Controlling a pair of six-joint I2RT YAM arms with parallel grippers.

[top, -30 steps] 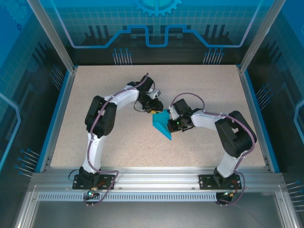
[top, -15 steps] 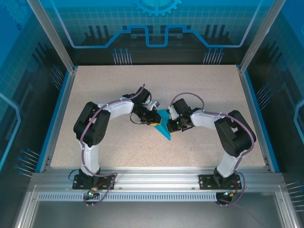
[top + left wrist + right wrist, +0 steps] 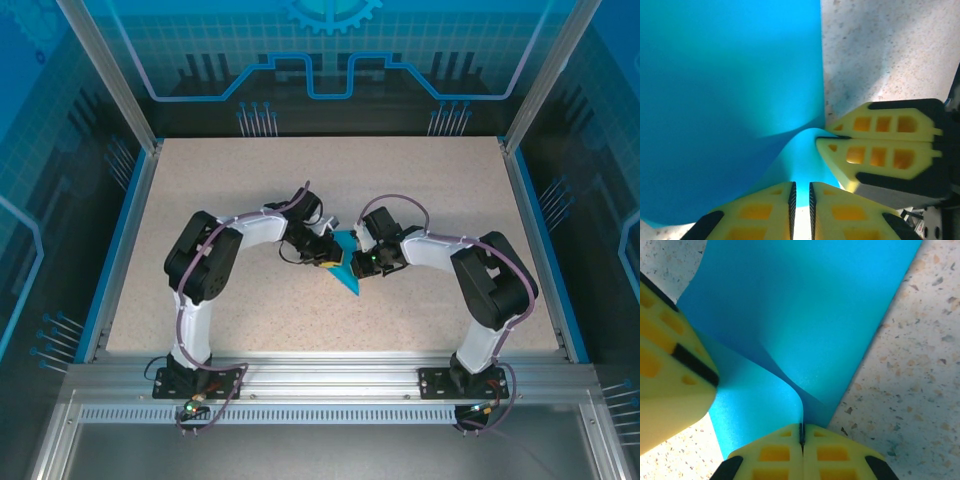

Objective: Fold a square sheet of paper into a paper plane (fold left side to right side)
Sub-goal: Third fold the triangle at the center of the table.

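Together at the middle of the tabletop, both pincers meet on the square sheet of paper.
From above, we see the bright-blue sheet lying as a pointed wedge between the two arms, its tip toward the arm bases. The right pincer is clenched on a raised ridge of the paper, yellow fingers pressed together with the fold running between them. The left pincer sits just beside it at the same edge, the paper curving up to its fingertips. A thin slit shows between those fingers, and we cannot tell whether they grip the sheet. Away from the pincers, the paper spreads over the speckled tabletop.
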